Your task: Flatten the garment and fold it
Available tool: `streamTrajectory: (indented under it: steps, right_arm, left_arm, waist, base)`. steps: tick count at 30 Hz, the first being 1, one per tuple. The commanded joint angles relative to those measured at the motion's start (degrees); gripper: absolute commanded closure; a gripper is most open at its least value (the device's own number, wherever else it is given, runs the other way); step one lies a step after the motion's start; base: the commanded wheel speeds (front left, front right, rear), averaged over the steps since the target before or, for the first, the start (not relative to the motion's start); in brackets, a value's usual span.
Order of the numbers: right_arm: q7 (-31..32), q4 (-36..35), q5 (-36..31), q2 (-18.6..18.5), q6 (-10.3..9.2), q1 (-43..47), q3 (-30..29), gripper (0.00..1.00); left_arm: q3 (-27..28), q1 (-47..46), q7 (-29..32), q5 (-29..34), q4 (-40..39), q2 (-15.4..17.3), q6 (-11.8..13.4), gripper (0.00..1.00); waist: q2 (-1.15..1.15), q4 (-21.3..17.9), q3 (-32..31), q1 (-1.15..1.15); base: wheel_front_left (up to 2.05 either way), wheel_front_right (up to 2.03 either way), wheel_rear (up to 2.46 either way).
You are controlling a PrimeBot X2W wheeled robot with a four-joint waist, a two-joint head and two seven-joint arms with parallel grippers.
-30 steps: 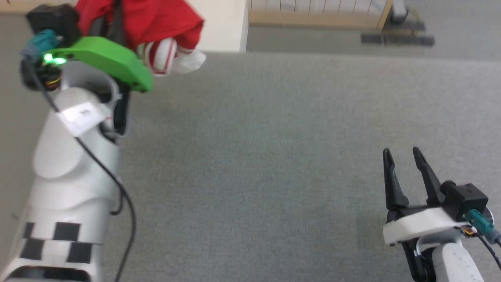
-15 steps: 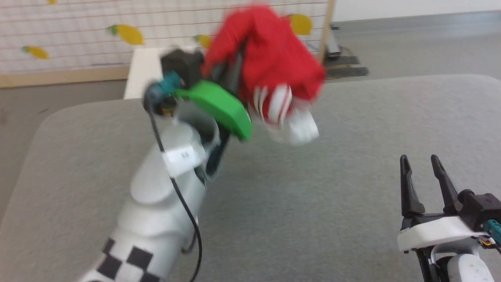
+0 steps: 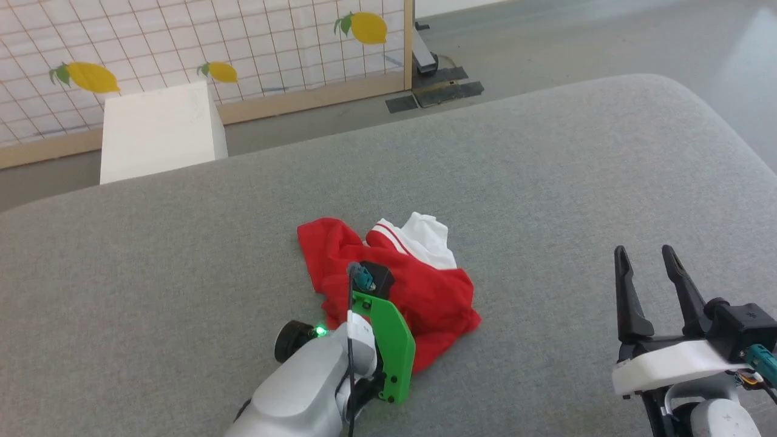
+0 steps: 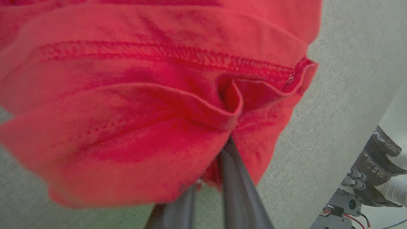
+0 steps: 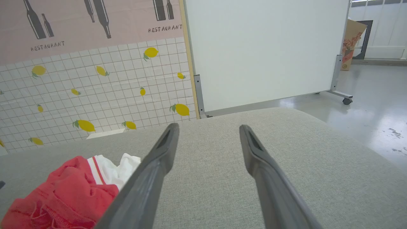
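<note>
Two claws, one busy: the left claw (image 4: 212, 178) is clenched on a fold of the shirt (image 3: 425, 291). The shirt sits in a crumpled heap around the middle of the grey surface (image 3: 546, 182), with a white sleeve (image 3: 428, 233) poking out on its far side. Over at the near right, the right claw (image 3: 643, 252) hovers with its fingers spread wide and nothing between them, well apart from the heap.

This looks like the spreading-out stage, with no fold made yet. Best play, I'd say, is to bring the right claw in low to pinch a second point along the same stitched edge. Then draw the two apart gently, since thin cloth like this will bunch or slip if yanked.

Plenty is unclear. The left fingertips are buried in red cloth, and from above a green bracket (image 3: 391, 340) covers them. I can't tell whether the seam at the grip belongs to the bottom hem or a sleeve. No lettering, collar or second sleeve can be made out.
</note>
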Motion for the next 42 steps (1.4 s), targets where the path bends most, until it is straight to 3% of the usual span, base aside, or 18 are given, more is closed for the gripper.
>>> streamTrajectory:
  steps: [1,5,13,22,25,29,35,42]
  right_arm:
    - [-0.05,-0.06,0.49,0.03,-0.09,0.56,0.32,0.0]
    - [-0.13,0.17,0.56,0.03,-0.09,0.71,0.72,0.0]
    - [0.02,0.02,0.42,0.03,-0.09,1.11,1.15,0.0]
    - [0.22,-1.06,0.18,0.03,-0.09,1.16,1.0,0.0]
    - [0.37,-1.59,-0.18,0.03,-0.09,0.95,1.24,0.0]
    - [0.93,-2.25,-0.72,0.03,-0.09,0.57,1.96,0.0]
    - [4.87,-2.84,-1.1,0.03,-0.09,-0.65,4.87,0.0]
    - [23.16,0.59,-1.08,0.03,-0.09,-3.71,9.69,0.0]
  left_arm:
    - [-0.41,1.31,1.4,-0.87,0.78,0.21,0.5,0.0]
    - [0.57,1.72,0.25,-1.89,-0.28,0.29,1.09,0.0]
    - [6.45,1.95,-16.59,-0.82,-9.12,2.3,4.92,0.0]
    - [12.64,6.77,-32.81,2.22,-20.61,9.04,8.85,0.0]
    - [15.11,9.71,-35.32,3.85,-23.9,11.39,9.4,0.0]
    - [20.42,14.75,-35.89,7.58,-29.8,12.94,8.81,0.0]
    - [29.43,23.34,-35.93,14.1,-37.32,10.24,5.88,0.0]
    - [36.01,27.73,-35.93,19.48,-39.43,4.89,1.85,0.0]
  waist:
    - [0.0,0.35,0.32,0.0]
    - [0.0,1.85,-0.21,0.0]
    - [0.0,6.0,-2.06,0.0]
    - [0.0,9.98,-2.78,0.0]
    - [0.0,10.92,-2.47,0.0]
    - [0.0,12.2,-1.88,0.0]
    - [0.0,14.67,-0.63,0.0]
    - [0.0,18.29,0.71,0.0]
  base:
    - [0.0,0.0,0.0]
    - [0.0,0.0,0.0]
    - [0.0,0.0,0.0]
    - [0.0,0.0,0.0]
    - [0.0,0.0,0.0]
    - [0.0,0.0,0.0]
    - [0.0,0.0,0.0]
    - [0.0,0.0,0.0]
